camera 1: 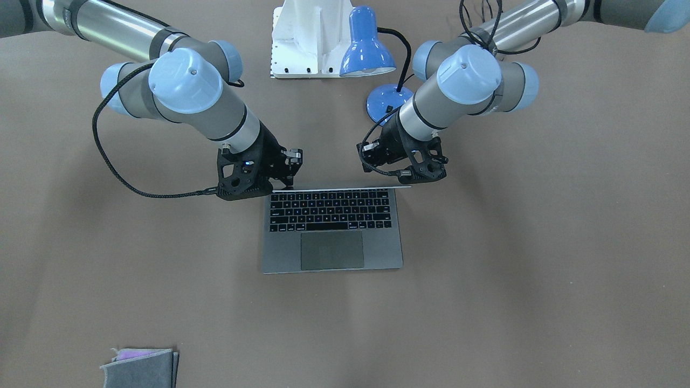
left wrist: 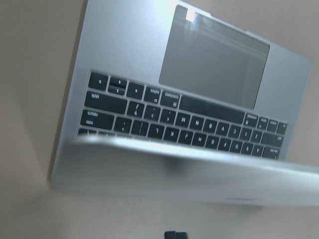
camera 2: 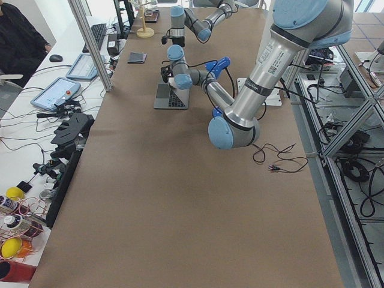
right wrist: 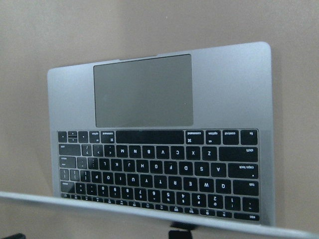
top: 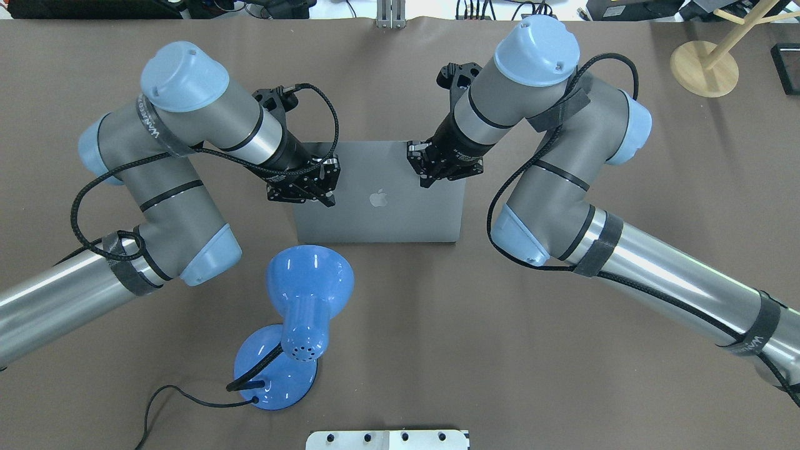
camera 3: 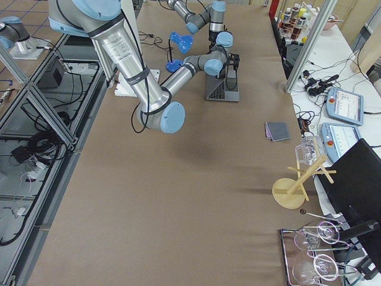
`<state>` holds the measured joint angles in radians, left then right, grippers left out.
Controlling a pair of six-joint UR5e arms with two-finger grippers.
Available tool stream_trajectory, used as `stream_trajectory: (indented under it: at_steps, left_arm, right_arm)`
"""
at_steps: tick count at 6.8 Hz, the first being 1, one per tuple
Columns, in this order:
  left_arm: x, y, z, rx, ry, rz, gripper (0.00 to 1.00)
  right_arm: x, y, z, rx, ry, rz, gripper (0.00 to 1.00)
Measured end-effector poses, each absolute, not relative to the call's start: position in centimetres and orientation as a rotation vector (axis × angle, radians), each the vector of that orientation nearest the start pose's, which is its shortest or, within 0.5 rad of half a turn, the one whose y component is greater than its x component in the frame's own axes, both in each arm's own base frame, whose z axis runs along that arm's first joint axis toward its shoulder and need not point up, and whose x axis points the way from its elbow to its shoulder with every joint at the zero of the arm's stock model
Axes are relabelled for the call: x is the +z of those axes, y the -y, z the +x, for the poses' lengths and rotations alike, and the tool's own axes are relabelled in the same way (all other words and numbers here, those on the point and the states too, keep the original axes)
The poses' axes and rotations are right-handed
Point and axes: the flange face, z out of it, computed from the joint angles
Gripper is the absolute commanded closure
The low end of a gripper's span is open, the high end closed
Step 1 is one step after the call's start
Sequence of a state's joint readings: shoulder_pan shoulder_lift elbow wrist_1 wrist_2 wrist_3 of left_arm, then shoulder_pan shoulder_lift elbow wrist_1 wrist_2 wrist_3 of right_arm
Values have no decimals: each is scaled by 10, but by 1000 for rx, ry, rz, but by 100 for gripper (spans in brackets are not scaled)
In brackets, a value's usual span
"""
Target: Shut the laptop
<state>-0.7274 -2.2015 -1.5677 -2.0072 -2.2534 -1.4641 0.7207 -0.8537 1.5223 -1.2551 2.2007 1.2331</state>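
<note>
The space-grey laptop [camera 1: 331, 250] lies open in the middle of the table, its keyboard and trackpad facing away from me. The lid [top: 378, 212] stands raised, with its back and the apple logo showing in the overhead view. My left gripper [top: 328, 187] is near the lid's top edge on its left corner, and my right gripper [top: 431, 175] is at the top edge towards the right. Both look shut and empty, only the right fingertips against the lid. The wrist views look over the lid edge onto the keyboard [left wrist: 179, 124] [right wrist: 159, 169].
A blue desk lamp [top: 306, 287] with a black cord stands between me and the laptop, behind the lid. A white mount [camera 1: 307, 37] is at the robot's base. A grey felt pouch [camera 1: 140, 369] lies at the far edge. A wooden stand [top: 703, 65] is at the far right.
</note>
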Motion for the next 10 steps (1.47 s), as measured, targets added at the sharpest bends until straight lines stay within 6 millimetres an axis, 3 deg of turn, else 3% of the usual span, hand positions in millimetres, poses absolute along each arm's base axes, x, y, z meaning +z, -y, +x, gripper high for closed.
stream_trajectory:
  at_steps: [2, 3, 5, 7, 10]
  left_arm:
    - [233, 533, 451, -171, -1167, -85, 100]
    - [239, 544, 454, -172, -1159, -38, 100]
    - [259, 566, 477, -186, -1146, 26, 100]
    - [267, 573, 496, -199, -1129, 67, 100]
    - [273, 576, 504, -205, -1114, 66, 100]
  right_arm:
    - [213, 540, -498, 37, 1125, 32, 100]
    - [222, 546, -502, 41, 1133, 58, 100]
    - [225, 551, -505, 49, 1135, 87, 100]
    - [230, 558, -510, 59, 1123, 93, 100]
    - [253, 587, -540, 80, 1100, 109, 100]
